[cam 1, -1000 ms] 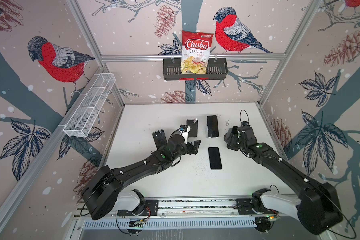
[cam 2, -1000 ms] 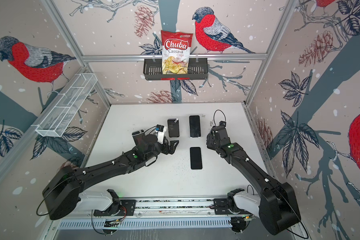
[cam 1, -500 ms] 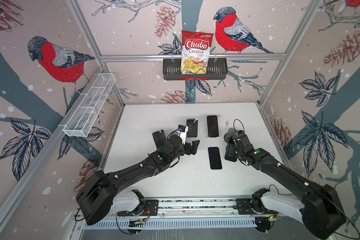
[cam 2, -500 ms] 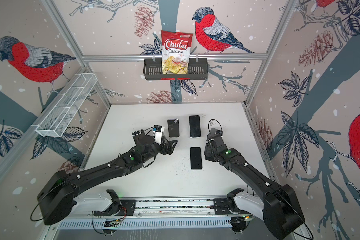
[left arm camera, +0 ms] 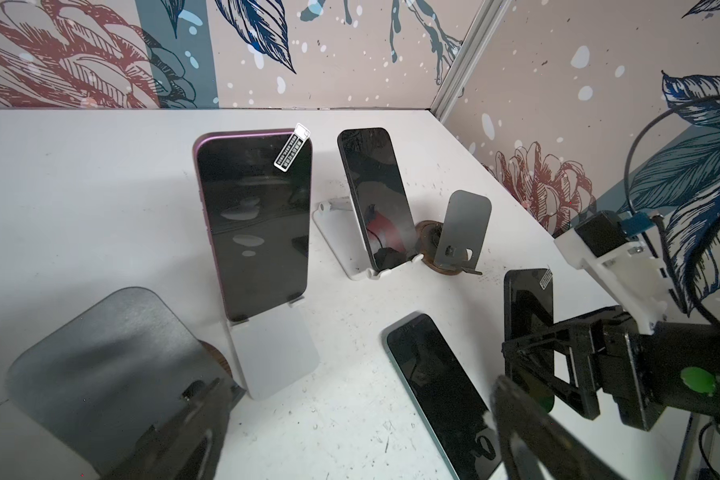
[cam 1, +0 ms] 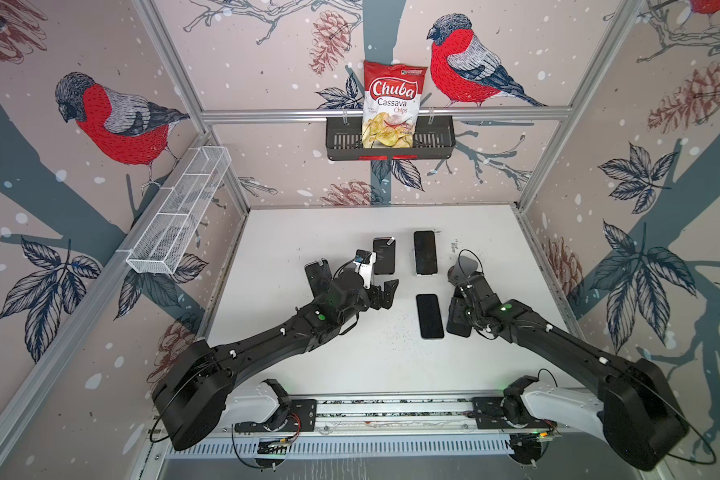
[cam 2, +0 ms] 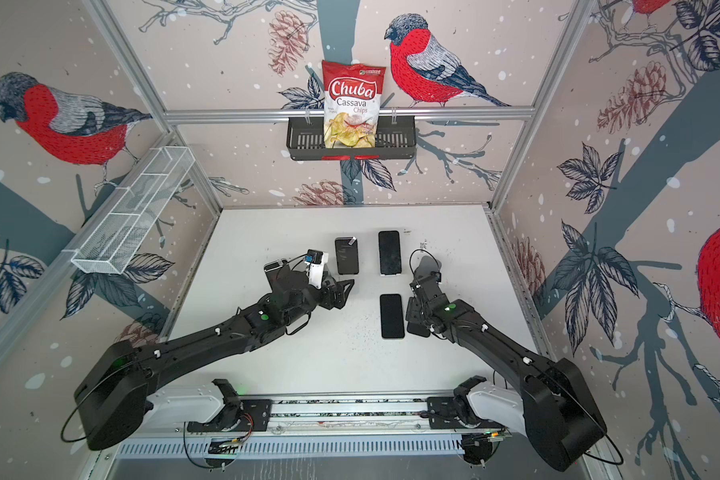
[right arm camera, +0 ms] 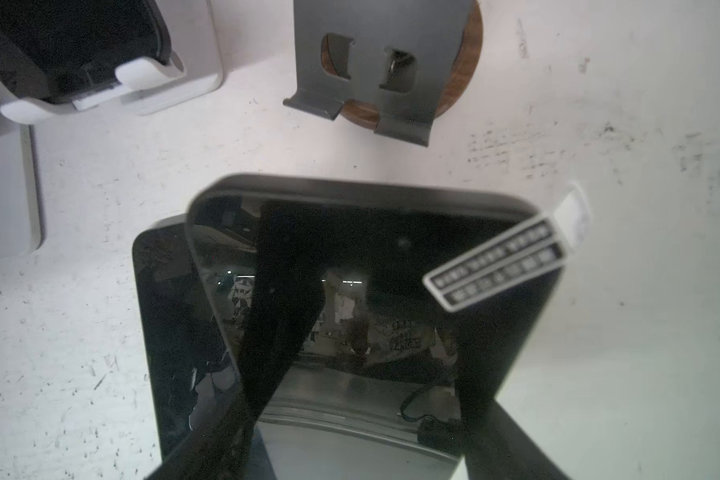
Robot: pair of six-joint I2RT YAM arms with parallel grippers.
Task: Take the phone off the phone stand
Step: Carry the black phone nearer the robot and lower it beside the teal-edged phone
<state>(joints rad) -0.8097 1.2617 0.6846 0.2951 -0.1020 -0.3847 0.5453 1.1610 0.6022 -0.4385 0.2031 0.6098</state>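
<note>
Chips point(cam 1: 393, 104) in basket point(cam 1: 341, 141), phone point(left arm camera: 254, 224) on stand point(left arm camera: 275, 357)

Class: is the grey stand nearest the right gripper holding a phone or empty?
Empty: the grey stand shows a bare plate and bare lips.

On the table point(cam 1: 308, 232), two phones propped up side by side toward the back middle: left phone point(cam 1: 383, 257), right phone point(cam 1: 425, 253). The right stand point(cam 1: 462, 264) sits empty just right of them, the left stand point(cam 1: 314, 274) empty off to their left. The flat phone point(cam 1: 430, 316) lies in front of the right phone, with the fourth phone point(cam 1: 457, 324) just right of it. The chips point(cam 1: 393, 104) sit in the basket point(cam 1: 341, 141) on the back wall, and the tray point(cam 1: 175, 220) is on the left wall.
</note>
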